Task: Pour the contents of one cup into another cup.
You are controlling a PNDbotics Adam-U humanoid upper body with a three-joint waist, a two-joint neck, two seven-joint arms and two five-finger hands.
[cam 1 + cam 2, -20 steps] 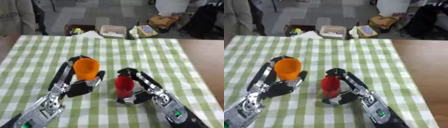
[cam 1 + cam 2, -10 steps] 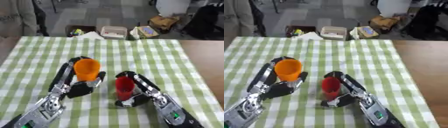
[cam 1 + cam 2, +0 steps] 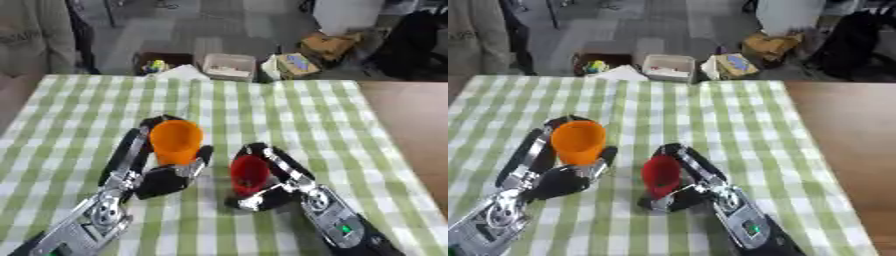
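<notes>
On the left, the left hand (image 3: 156, 176) comes up from the lower left corner over the green-and-white checked tablecloth (image 3: 79, 115), its fingers and thumb curled around the orange cup (image 3: 176, 141). That cup stands upright in the grasp with its open mouth facing up, fingers on its left side and the thumb on its right; whether its base touches the cloth cannot be told. Just beside it, to the right and slightly nearer the camera, is the red cup (image 3: 249, 174), smaller and also upright or nearly so. The right hand (image 3: 284, 184) reaches in from the lower right, its fingers wrapped over the cup's far side and its thumb below the cup near the cloth, so it is clamped on the red cup. The two cups are close together but not touching. Further right, bare brown tabletop (image 3: 418, 125) shows past the cloth's edge.
</notes>
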